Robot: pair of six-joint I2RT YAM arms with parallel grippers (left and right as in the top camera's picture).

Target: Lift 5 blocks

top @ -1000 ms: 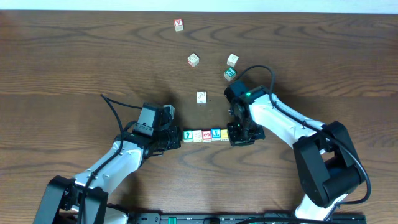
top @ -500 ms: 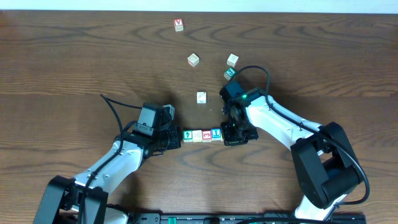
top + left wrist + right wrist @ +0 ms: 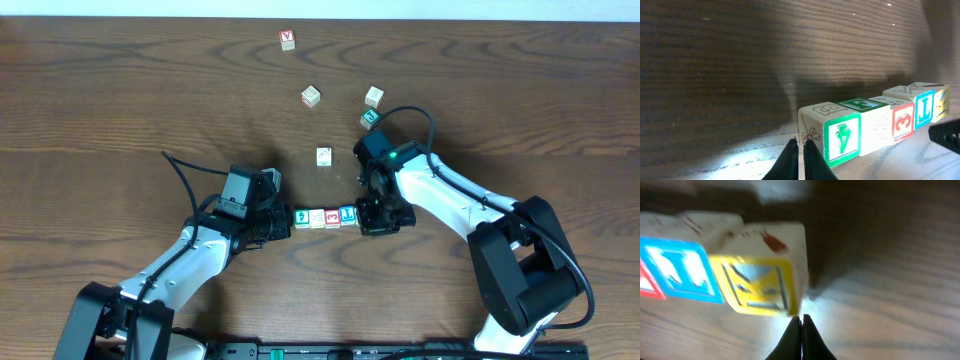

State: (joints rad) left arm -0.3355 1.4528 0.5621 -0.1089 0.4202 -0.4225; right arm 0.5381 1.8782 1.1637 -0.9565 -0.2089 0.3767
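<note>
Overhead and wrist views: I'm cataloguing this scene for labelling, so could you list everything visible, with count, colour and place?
blocks: five; green, cream, red, blue and yellow faces; one touching row, near centre.
cube with a red V: one; pale; far edge, alone.
pale cubes: three; cream or white; scattered beyond the row.
teal cube: one; green-teal top; next to the rightmost pale cube.
table: one; dark brown wood; under everything.
left gripper: one; black; shut, at the row's green end.
right gripper: one; black; shut, at the row's yellow end.
</note>
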